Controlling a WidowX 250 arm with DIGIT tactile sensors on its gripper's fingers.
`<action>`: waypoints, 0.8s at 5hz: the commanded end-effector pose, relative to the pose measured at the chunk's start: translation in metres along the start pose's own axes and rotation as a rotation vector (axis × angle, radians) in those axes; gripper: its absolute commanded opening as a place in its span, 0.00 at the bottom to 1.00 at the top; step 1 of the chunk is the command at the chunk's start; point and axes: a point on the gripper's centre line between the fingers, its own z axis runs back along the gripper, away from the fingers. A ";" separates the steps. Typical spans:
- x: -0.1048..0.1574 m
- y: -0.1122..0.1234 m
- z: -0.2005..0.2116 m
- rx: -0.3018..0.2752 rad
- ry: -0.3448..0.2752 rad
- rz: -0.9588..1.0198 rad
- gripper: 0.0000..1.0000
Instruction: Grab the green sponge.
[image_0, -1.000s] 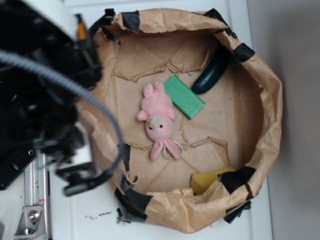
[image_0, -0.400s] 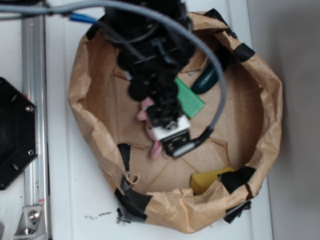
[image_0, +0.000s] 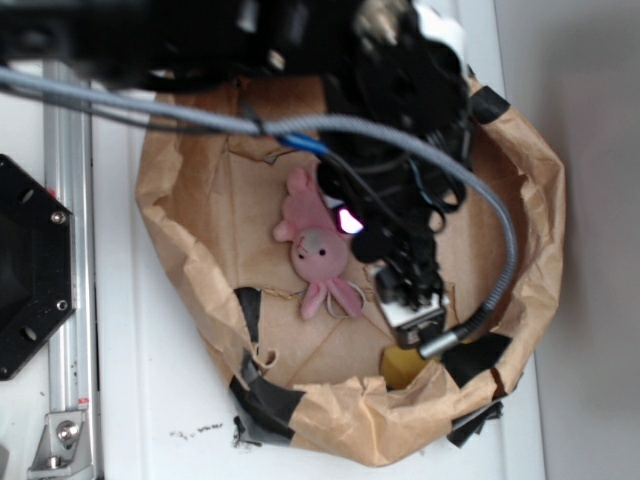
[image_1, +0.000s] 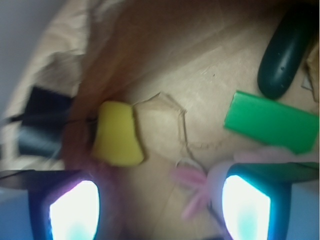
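Arm over paper-lined basket, green sponge hidden in exterior view.
Exterior: gripper hung right of pink plush rabbit. Wrist: fingers spread, empty; green sponge lay right, between dark teal oblong and rabbit; yellow block left.

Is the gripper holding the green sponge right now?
No, in the wrist view the green sponge lies on the brown paper, apart from the open gripper.

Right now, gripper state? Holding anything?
Gripper: open, holding nothing. The green sponge lies untouched on the paper, beyond the fingers.
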 end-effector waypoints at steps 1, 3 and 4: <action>0.002 -0.033 -0.028 0.030 -0.006 -0.115 1.00; 0.011 -0.040 -0.028 -0.018 -0.020 -0.118 1.00; 0.011 -0.043 -0.027 -0.031 -0.013 -0.113 1.00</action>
